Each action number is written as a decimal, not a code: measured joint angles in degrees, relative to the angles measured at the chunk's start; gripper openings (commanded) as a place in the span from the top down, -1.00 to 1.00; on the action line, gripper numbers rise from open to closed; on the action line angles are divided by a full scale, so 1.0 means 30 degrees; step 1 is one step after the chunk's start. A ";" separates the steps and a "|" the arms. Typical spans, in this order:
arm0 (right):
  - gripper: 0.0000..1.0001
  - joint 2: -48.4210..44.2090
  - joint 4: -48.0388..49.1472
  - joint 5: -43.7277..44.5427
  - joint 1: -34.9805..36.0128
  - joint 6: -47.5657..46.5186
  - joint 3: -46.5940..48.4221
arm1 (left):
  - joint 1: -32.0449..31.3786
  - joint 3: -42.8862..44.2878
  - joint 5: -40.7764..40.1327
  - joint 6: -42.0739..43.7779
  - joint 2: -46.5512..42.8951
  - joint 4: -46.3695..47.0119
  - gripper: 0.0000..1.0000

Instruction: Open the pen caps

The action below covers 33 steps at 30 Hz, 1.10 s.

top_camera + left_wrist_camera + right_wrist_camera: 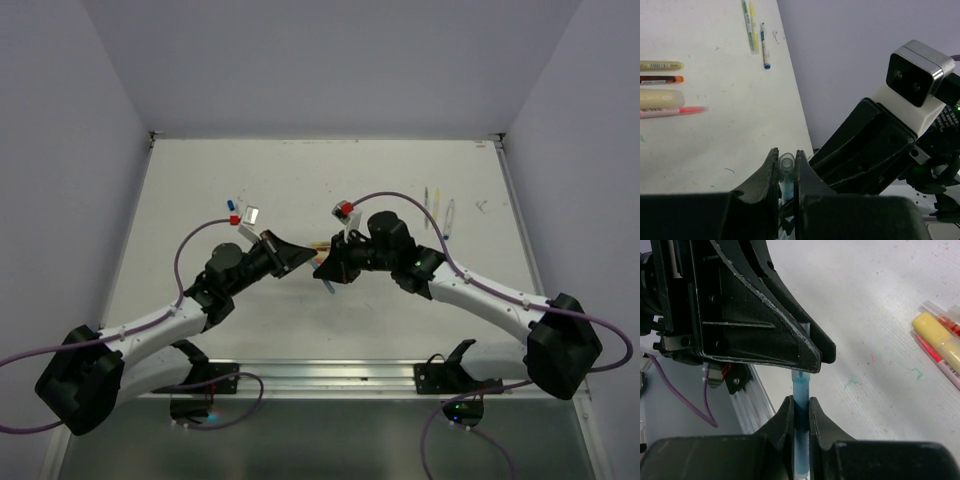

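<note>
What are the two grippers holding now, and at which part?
One blue pen, shared: the left gripper is shut on its clear cap end; the right gripper on the blue barrel.

left tool (786, 155) facing right tool (800, 400) | pen (801, 385) between | table (200, 180) beneath

Robot lab cell: ink-marked white table (200, 180) between plain pale walls (330, 60), aluminium mounting rail (330, 375).

Blue pen (801, 390) (translucent cap (786, 161)) gripped at both ends.
</note>
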 measured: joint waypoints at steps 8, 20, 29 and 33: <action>1.00 0.0117 -0.0262 0.0867 0.0277 -0.0357 0.0102 | 0.0000 0.1202 -0.0255 0.0546 0.0291 -0.2127 1.00; 1.00 0.0801 -0.1355 1.3063 0.3534 -0.1275 0.1632 | 0.1800 0.7978 0.1435 0.2783 0.4852 -0.8641 1.00; 1.00 0.0146 -0.0750 1.2400 0.3424 -0.1341 0.0634 | 0.2113 0.7497 0.3228 0.2331 0.5727 -0.6681 1.00; 1.00 -0.0889 -0.1953 0.8189 0.3475 -0.0882 -0.1355 | 0.3417 0.6142 0.3133 0.2623 0.5224 -0.1902 1.00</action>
